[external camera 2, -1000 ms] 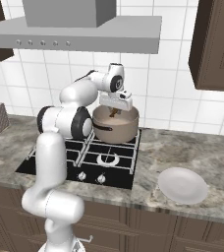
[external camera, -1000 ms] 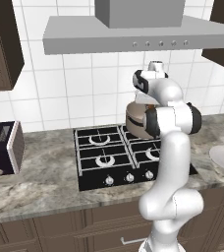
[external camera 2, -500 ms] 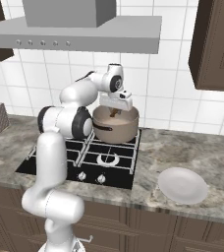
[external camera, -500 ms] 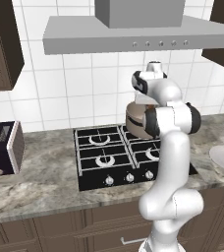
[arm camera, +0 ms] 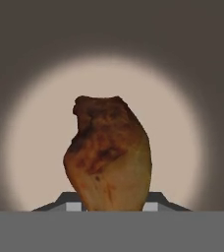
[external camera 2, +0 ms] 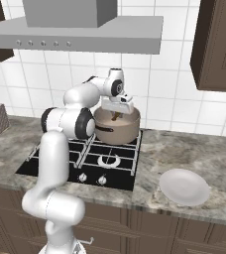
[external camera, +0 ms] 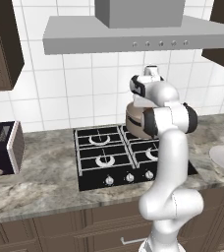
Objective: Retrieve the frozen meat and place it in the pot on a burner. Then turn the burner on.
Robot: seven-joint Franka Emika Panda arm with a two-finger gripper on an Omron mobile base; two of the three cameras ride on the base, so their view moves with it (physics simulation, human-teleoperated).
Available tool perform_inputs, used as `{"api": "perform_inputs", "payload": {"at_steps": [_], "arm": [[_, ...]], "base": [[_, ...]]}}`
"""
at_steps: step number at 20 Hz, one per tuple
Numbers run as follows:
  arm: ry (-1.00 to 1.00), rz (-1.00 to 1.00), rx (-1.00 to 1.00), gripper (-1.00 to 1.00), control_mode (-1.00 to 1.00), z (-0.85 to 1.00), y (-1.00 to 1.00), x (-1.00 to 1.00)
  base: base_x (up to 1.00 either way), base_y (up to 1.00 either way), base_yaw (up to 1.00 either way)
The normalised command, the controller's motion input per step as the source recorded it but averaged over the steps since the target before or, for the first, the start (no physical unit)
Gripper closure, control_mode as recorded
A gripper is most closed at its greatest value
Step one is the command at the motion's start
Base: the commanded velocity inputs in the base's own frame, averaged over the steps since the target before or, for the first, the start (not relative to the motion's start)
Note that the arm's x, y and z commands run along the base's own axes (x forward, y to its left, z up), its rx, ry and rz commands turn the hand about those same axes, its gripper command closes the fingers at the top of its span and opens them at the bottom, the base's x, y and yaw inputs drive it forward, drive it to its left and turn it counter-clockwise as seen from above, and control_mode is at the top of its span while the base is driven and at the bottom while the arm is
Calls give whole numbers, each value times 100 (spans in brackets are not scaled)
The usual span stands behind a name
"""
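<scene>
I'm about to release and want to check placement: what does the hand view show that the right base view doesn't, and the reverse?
Hand view alone: the frozen meat up close, held between the claw's fingertips, with the pot's pale round floor directly behind it.

Right base view alone: the pot sits on a rear burner of the black cooktop, with the knobs in front, a white plate on the counter and the hood overhead.

Both: the claw shut on the meat, above the pot's mouth.
</scene>
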Motion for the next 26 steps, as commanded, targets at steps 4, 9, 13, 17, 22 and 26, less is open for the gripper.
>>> {"api": "perform_inputs", "payload": {"at_steps": [4, 9, 13, 17, 22, 26], "arm": [[0, 0, 0, 100, -100, -30, 0, 7], [0, 0, 0, 100, -100, -29, 0, 2], [0, 0, 0, 100, -100, -16, 0, 6], [0, 1, 0, 100, -100, -2, -3, 15], [0, 3, 0, 100, -100, -5, -8, 21], [0, 4, 0, 100, -100, -5, -9, 22]], "base": [[0, 0, 0], [0, 0, 0], [0, 0, 0], [0, 0, 0], [0, 0, 0], [0, 0, 0]]}}
